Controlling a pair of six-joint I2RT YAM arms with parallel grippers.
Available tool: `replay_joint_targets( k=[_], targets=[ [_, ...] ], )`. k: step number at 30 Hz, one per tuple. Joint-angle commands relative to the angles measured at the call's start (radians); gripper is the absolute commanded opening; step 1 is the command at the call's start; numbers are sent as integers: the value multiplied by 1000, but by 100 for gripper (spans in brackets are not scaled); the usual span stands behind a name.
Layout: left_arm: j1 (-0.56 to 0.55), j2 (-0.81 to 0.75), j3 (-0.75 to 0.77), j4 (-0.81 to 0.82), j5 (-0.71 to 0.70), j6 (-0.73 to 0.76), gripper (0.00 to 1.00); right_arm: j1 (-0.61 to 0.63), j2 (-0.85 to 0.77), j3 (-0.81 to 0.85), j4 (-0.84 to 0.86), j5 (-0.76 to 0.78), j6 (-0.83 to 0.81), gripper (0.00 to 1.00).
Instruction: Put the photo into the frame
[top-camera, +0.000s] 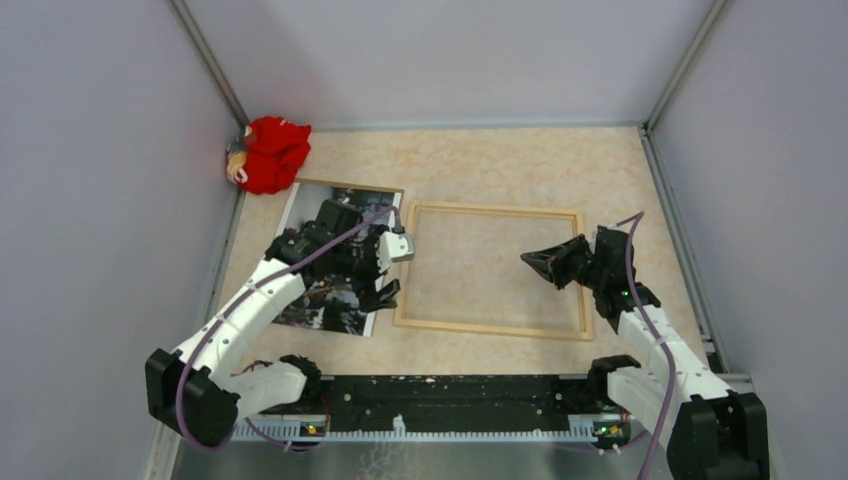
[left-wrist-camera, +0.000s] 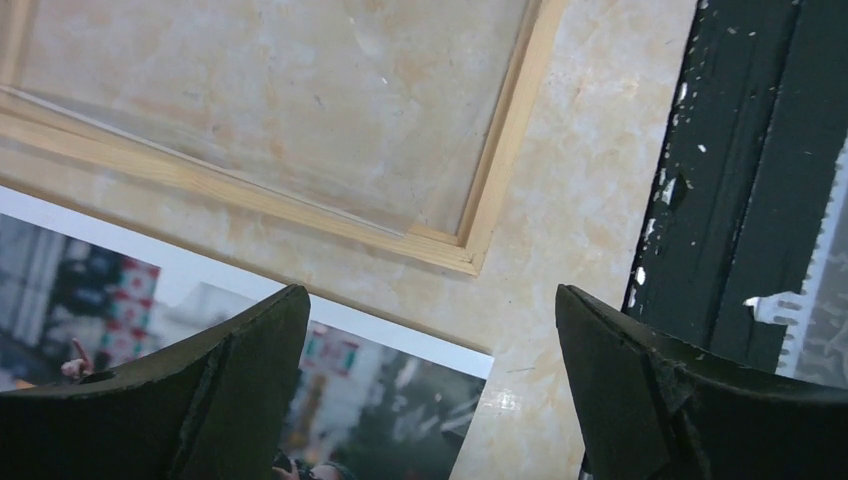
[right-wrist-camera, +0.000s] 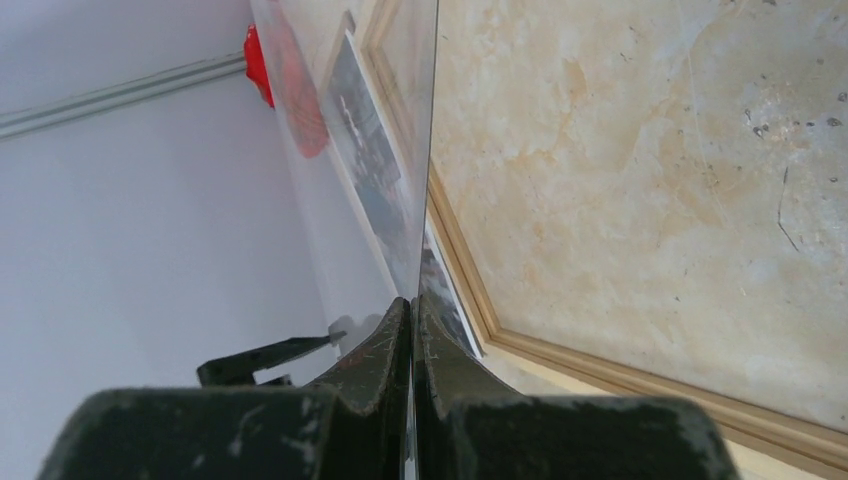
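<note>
Lying face up on the left part of the table (top-camera: 500, 160), the photo (top-camera: 340, 315) sits just left of the frame (left-wrist-camera: 503, 150), separated from it by a narrow strip of table. The frame lies flat at the centre. The left end effector (left-wrist-camera: 430, 295) hangs over the near right corner of the photo with its fingers spread wide and nothing between them. The right end effector (right-wrist-camera: 412, 300) is over the right part of the frame, fingers pressed together on the edge of a thin clear pane (right-wrist-camera: 370, 120), seen edge-on from the right wrist. A red cloth item (top-camera: 272, 152) rests in the far left corner.
</note>
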Motion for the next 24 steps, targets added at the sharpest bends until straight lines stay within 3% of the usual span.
replay_joint_targets(
  k=[1,6,17,24],
  targets=[
    [-79,-41,-116,208,-159,-119,99,16,-18,20,41,-41,8,0],
    [-167,-118,-204,368,-339,-151,99,14,-20,29,46,-42,17,0],
    [-249,-68,-267,427,-273,-255,99,16,-25,69,-2,-26,8,0],
    [-310,-28,-280,477,-437,-285,92,14,-26,71,-16,-32,11,0]
  ],
)
